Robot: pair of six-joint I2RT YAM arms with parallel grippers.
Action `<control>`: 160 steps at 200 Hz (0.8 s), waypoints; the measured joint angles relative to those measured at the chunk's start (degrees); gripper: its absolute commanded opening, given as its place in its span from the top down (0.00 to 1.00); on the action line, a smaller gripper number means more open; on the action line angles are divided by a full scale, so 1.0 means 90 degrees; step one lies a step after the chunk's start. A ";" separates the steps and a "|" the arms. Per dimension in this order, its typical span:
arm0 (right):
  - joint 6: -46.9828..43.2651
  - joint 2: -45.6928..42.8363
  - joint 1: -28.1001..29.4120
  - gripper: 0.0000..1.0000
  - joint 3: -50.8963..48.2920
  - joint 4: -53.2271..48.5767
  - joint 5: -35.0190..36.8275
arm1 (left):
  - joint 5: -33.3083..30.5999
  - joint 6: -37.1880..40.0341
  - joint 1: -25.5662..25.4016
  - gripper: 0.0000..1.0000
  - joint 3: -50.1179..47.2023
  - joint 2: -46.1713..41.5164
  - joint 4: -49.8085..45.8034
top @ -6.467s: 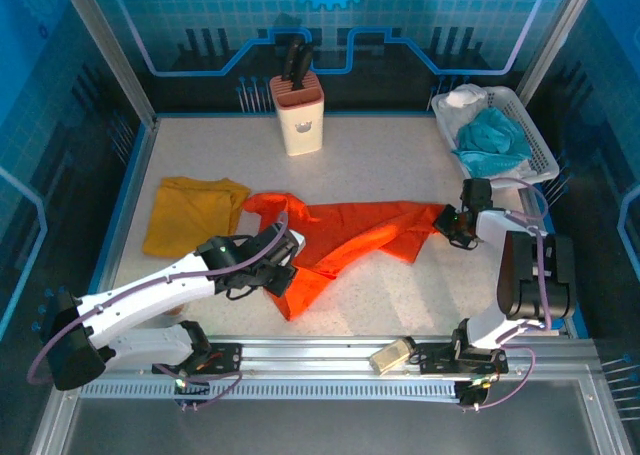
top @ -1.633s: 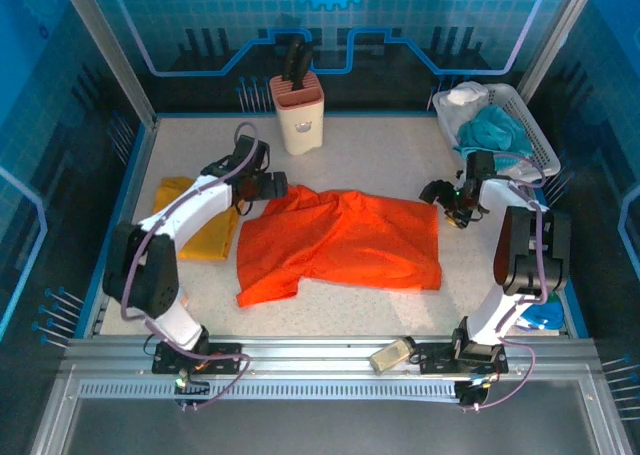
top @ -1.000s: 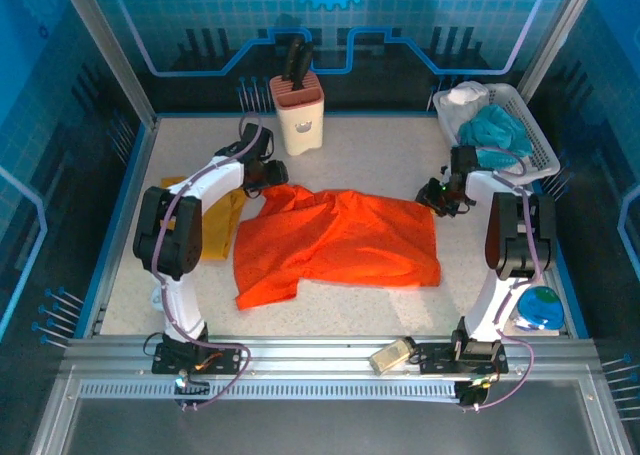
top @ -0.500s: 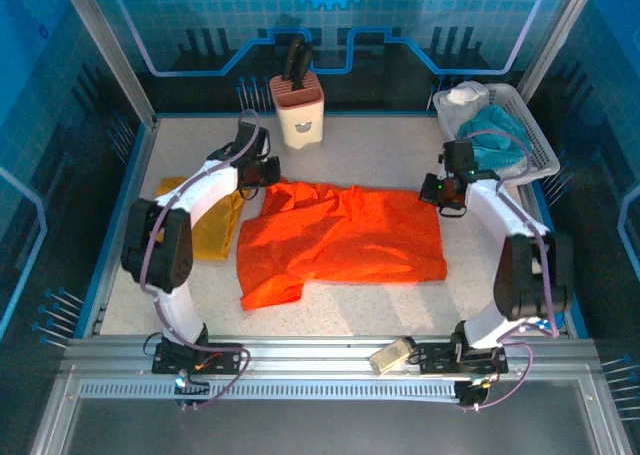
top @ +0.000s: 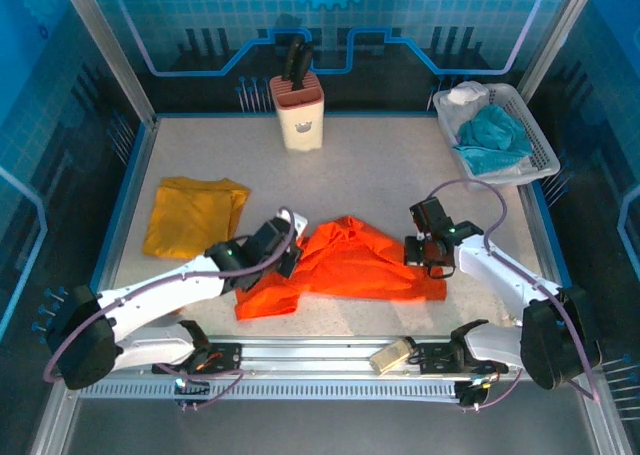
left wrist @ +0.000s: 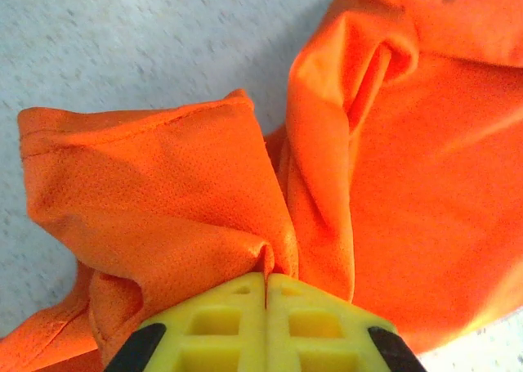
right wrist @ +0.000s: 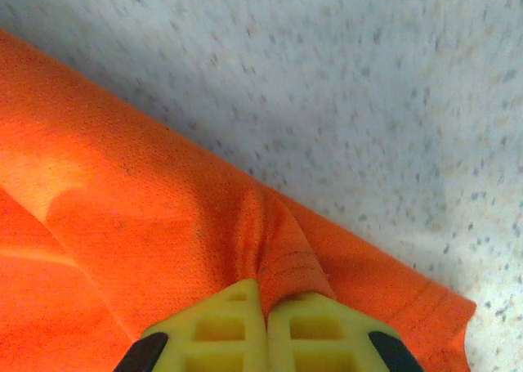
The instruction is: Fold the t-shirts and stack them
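Bright orange thin-fabric t-shirt [top: 365,273]: looks mid-fold. L gripper [left wrist: 265,280] & R gripper [right wrist: 265,297] each clamped tight on bunched edge at tips. Next, prob.: lay edge down aligned, release. Mustard yellow shirt [top: 195,215] well left of L gripper.

left gripper [top: 291,257]: low, jaws pressed together | right gripper [top: 424,260]: low, jaws pressed together

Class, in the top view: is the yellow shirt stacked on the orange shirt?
No, the yellow shirt lies by itself at the left of the table, with bare tabletop between it and the orange shirt.
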 measured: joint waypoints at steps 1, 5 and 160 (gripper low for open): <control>0.0010 0.0000 0.0000 0.90 -0.0017 0.0000 -0.0002 | -0.0010 -0.0015 -0.0022 0.87 -0.0007 -0.0005 -0.0010; 0.0044 0.0007 0.0000 0.87 -0.0051 -0.0012 -0.0019 | -0.0066 -0.0024 -0.0148 0.87 -0.0061 -0.0012 -0.0029; -0.0187 -0.0034 -0.1226 0.18 0.0316 0.0299 -0.1273 | 0.0318 -0.0891 0.1724 0.51 0.1287 -0.0189 -0.1353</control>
